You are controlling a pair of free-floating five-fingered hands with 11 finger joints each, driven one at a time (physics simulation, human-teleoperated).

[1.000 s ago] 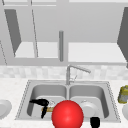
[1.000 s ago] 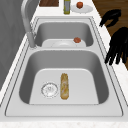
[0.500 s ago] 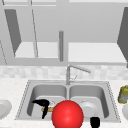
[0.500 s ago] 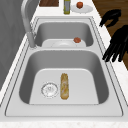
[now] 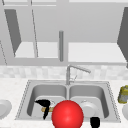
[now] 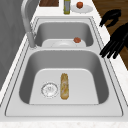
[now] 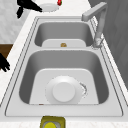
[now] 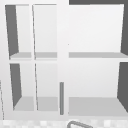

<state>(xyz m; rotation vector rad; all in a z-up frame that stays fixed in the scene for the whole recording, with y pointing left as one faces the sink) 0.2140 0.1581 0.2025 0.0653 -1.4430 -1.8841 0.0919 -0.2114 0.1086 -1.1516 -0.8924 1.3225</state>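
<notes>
Two black hands by the sink [image 6: 15, 82]: left hand [image 5: 44, 105], fingers spread, at the sink's front edge; right hand [image 5: 95, 122], fingers hard to tell.

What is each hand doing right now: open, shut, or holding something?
Left hand: open, fingers spread, holding nothing, by the front rim of the left basin.
Right hand: cannot be told.
</notes>
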